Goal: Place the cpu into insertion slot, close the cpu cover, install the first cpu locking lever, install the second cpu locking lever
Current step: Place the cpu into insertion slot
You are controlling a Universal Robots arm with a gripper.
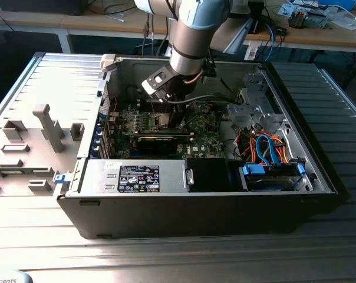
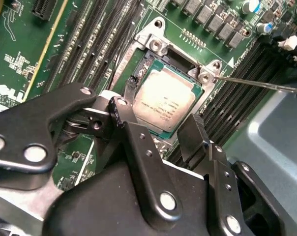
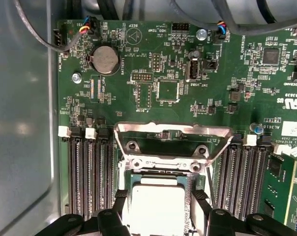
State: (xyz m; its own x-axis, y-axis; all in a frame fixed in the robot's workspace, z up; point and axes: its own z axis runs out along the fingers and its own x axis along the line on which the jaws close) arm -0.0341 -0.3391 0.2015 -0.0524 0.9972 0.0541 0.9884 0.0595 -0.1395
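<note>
In the exterior view the arm (image 1: 190, 35) is seen reaching down into an open computer case (image 1: 195, 206) that is laid on its side on the worktop (image 1: 166, 259), and the gripper (image 1: 171, 118) is lowered over the green circuit board (image 1: 201, 138) inside it. In both wrist views the cpu (image 2: 168, 98) (image 3: 161, 211) is seen lying flat, silver face up, within the insertion slot (image 2: 158, 46) (image 3: 163, 164), whose metal rim frames it. The gripper (image 2: 161, 108) (image 3: 161, 196) is placed directly over the chip, and its black fingers (image 2: 120, 110) (image 3: 120, 196) are held open clear of the edges of the cpu, so that it is released rather than grasped. The cpu cover (image 3: 173, 130) is shown swung open in the first wrist view, folded back from the slot's hinge side and lying apart from the chip. In the second wrist view a thin metal rod (image 2: 256, 84) is seen running out from one corner of the slot's rim. Long black memory slots (image 3: 87, 172) (image 2: 104, 44) are ranged along both sides of the slot, and a round coin cell (image 3: 105, 60) is mounted further off on the board.
</note>
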